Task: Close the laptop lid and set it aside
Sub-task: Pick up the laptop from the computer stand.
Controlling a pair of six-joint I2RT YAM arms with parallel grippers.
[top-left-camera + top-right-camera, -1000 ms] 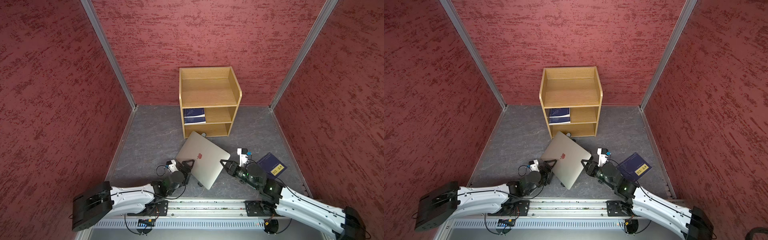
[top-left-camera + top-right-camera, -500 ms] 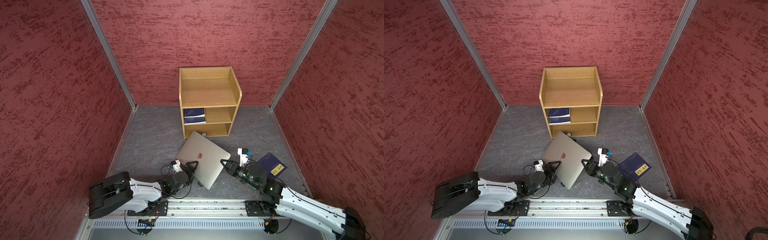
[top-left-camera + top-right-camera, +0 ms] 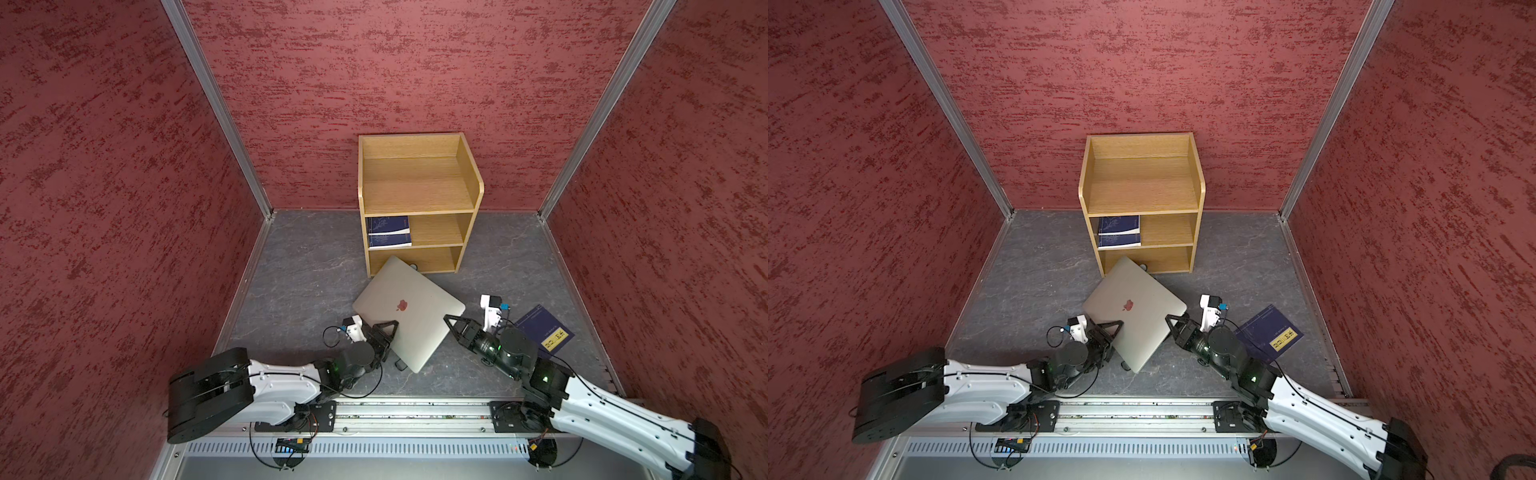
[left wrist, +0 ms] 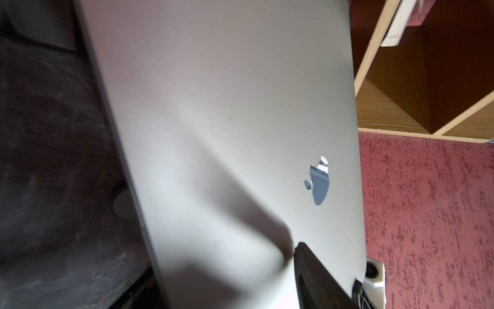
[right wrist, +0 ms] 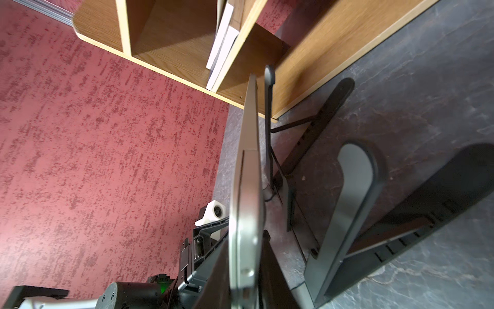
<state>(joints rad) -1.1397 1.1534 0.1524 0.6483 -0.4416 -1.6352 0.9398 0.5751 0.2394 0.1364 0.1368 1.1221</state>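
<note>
One laptop [image 3: 409, 309], lid [image 3: 1133, 299] shut, being held tilted above black stand [image 5: 347, 214], far corner near wooden shelf [image 3: 469, 195]. Right edge being clamped between right gripper [image 3: 449, 322] fingers. Left gripper [image 3: 387, 329]: one finger [image 4: 310, 267] being laid on lid; jaws half open; whether still closing cannot be told.

Silver laptop lid [image 4: 227, 120] with apple logo [image 4: 318, 183], one dark jaw against it, wooden shelf [image 4: 387, 109] behind

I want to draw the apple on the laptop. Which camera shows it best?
The left wrist view: the apple is big and close. Both top views show it small. The right wrist view sees the laptop edge-on, so no apple.
</note>
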